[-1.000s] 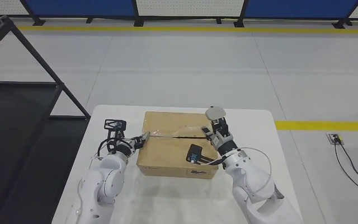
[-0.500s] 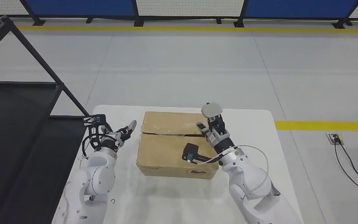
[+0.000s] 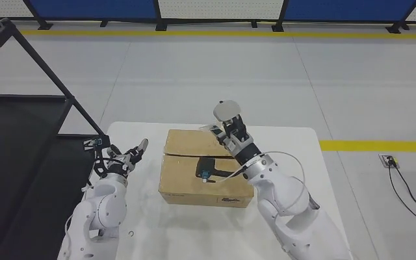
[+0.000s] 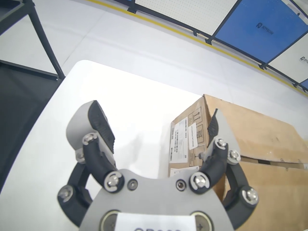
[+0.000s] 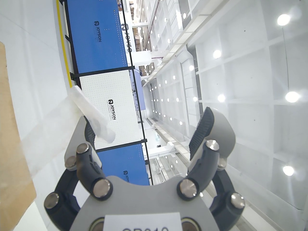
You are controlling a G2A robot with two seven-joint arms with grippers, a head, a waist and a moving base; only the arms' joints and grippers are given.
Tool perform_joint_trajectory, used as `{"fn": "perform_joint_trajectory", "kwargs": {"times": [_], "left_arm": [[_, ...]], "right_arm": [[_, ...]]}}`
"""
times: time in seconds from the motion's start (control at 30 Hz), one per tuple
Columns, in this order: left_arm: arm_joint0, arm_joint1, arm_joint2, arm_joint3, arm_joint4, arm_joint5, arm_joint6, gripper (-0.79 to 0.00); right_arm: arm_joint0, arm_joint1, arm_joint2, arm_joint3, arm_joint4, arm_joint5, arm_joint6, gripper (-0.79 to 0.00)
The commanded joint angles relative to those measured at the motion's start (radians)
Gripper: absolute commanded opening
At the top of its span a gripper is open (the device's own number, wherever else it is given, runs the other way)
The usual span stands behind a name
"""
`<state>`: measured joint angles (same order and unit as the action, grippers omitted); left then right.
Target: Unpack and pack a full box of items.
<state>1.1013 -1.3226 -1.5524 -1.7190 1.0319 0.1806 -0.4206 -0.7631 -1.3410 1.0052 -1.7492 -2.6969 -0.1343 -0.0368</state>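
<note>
Above the box, your open right pincer carries a tape strip on one finger; keep the open left pincer clear of the box and carry the strip to the left.

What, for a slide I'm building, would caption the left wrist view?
Open left gripper over the white table, facing the labelled end of the cardboard box.

Spread fingers near cardboard box

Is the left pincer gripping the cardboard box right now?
No, the left pincer is open and empty, beside the cardboard box rather than around any part of it.
</note>
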Motion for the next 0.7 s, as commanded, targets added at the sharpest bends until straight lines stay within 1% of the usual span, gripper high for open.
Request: {"fn": "perform_joint_trajectory", "kwargs": {"times": [0.0, 0.2, 0.3, 0.4, 0.47, 0.57, 0.67], "left_arm": [[0.008, 0.001, -0.005, 0.000, -0.001, -0.003, 0.004, 0.000], [0.020, 0.003, -0.012, -0.003, -0.014, -0.018, 0.028, 0.000], [0.022, 0.003, -0.012, -0.006, -0.030, -0.035, 0.044, 0.000], [0.032, 0.004, -0.015, -0.014, -0.049, -0.060, 0.064, 0.000], [0.043, 0.004, -0.016, -0.021, -0.059, -0.071, 0.076, 0.000], [0.060, 0.005, -0.017, -0.029, -0.065, -0.084, 0.089, 0.000], [0.071, 0.006, -0.018, -0.032, -0.075, -0.089, 0.099, 0.000]], "right_arm": [[0.027, -0.004, -0.010, 0.000, 0.018, -0.032, -0.027, 0.000], [0.067, -0.010, -0.020, -0.038, 0.080, -0.147, -0.101, 0.000], [0.067, -0.010, -0.017, -0.071, 0.091, -0.186, -0.106, 0.000], [0.061, -0.013, -0.015, -0.090, 0.108, -0.208, -0.073, 0.000], [0.055, -0.018, -0.017, -0.100, 0.138, -0.218, -0.026, 0.000], [0.059, -0.025, -0.030, -0.117, 0.187, -0.258, -0.006, 0.000], [0.057, -0.033, -0.030, -0.128, 0.231, -0.253, 0.030, 0.000]]}}
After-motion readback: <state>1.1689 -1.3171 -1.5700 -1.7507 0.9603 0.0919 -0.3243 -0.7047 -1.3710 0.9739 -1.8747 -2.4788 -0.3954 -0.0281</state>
